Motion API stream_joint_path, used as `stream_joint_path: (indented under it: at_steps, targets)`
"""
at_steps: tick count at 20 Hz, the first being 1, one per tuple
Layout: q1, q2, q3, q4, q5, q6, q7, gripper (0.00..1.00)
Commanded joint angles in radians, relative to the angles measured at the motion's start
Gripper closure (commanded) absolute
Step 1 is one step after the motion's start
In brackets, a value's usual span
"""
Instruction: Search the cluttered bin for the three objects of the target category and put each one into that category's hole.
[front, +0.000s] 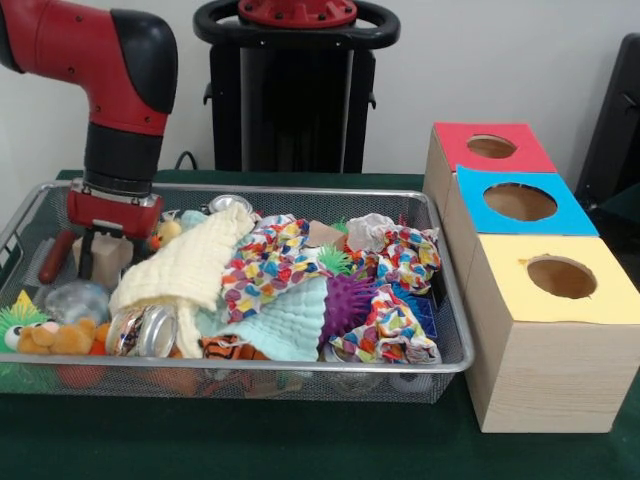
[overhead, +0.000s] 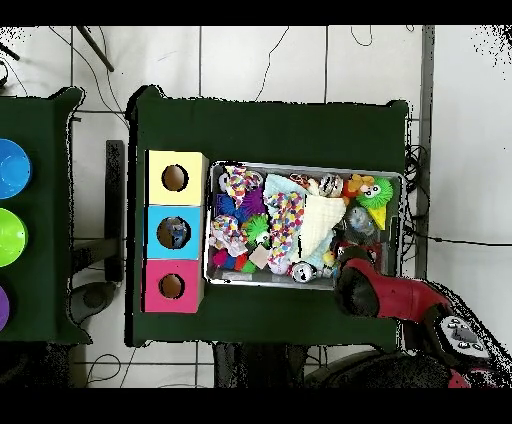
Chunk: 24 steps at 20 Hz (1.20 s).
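Clear bottle (front: 77, 300) in bin (front: 300, 192), just below the pincer (front: 103, 255)

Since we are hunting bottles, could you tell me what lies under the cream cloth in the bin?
One shiny can pokes out from under the cream cloth at its near end. A pale green cloth lies beside it. Whatever sits deeper under the cloth in the bin is covered.
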Motion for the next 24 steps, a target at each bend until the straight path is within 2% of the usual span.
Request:
stream_joint_path:
  at_steps: [1,9,24]
  targets:
    - [-0.026,-0.024,0.228,-0.077,-0.041,0.082,0.034,0.00]
    - [-0.017,0.014,0.233,-0.106,-0.038,0.045,0.053,0.00]
    - [0.120,0.008,0.057,-0.079,0.064,-0.066,0.154,0.00]
